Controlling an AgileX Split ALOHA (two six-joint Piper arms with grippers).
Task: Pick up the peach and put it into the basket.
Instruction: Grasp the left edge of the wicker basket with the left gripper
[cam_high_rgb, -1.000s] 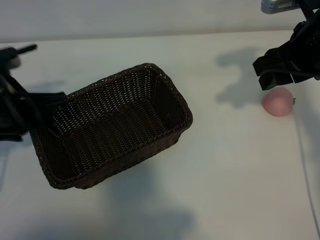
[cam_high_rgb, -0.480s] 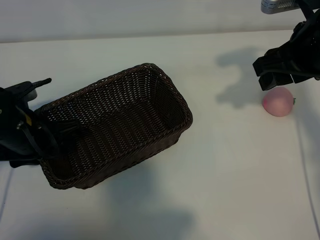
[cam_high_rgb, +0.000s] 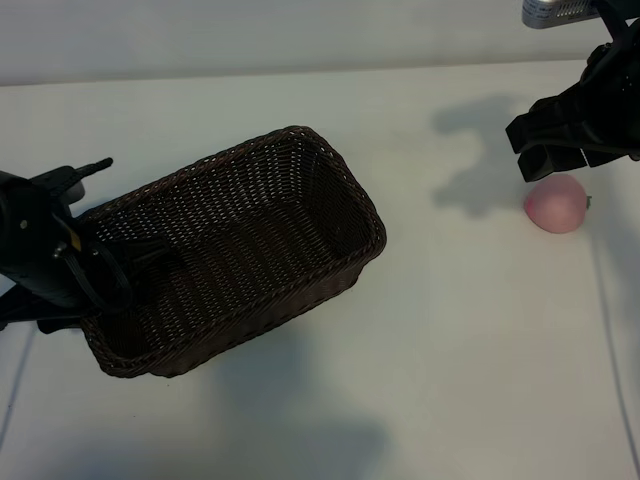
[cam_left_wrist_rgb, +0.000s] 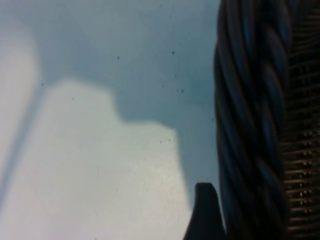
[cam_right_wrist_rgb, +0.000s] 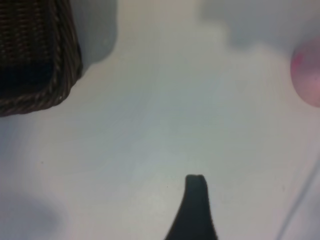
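Two grippers spread: left gripper (cam_high_rgb: 95, 275) straddling basket (cam_high_rgb: 330, 215) rim; right gripper (cam_high_rgb: 552, 150) (empty) is best lowered squarely over peach (cam_high_rgb: 556, 203).

woven wicker basket (cam_high_rgb: 240, 260), smooth matt peach (cam_high_rgb: 556, 204)

**Braided rim close against my finger**

The basket (cam_left_wrist_rgb: 255, 125) fills one side of my wrist camera's view, its thick braided rim running the full height of the frame, with finer dark weave showing beyond it. One of my fingertips (cam_left_wrist_rgb: 205, 212), dark and tapered, pokes in just beside the rim. The rest is pale table (cam_left_wrist_rgb: 95, 165), half of it under a broad bluish shadow.
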